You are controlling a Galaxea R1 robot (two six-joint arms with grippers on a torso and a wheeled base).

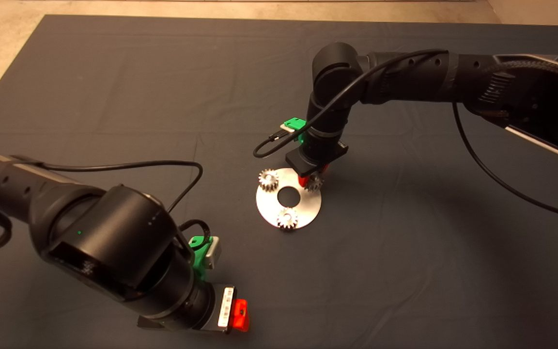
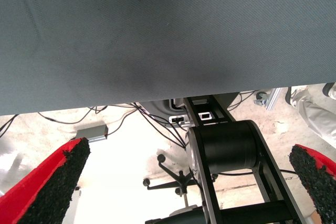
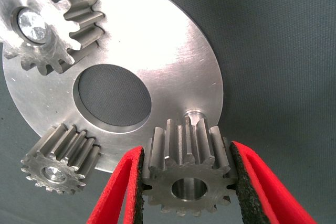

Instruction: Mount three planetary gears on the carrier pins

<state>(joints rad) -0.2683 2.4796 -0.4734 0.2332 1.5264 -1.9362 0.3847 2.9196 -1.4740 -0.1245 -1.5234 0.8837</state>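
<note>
The round silver disc [image 1: 303,207] lies mid-mat, also in the right wrist view [image 3: 173,66]. Two planetary gears sit on carrier pins: one at the disc's far left [image 1: 268,179] [image 3: 47,24], one at its near edge [image 1: 287,218] [image 3: 60,163]. My right gripper [image 1: 314,177] [image 3: 186,150] is shut on the third gear [image 1: 315,183] [image 3: 189,182] at the disc's right rim. It holds this gear upright just beside the bare third pin [image 3: 195,115], with its centre hole empty. My left gripper [image 1: 238,315] [image 2: 190,148] is open and empty at the mat's near edge.
The left wrist view looks past the mat's edge [image 2: 157,98] at the floor, with a black frame and roller [image 2: 228,145], cables and a small grey box [image 2: 92,132]. The right arm's cable [image 1: 279,140] hangs in a loop just beyond the disc.
</note>
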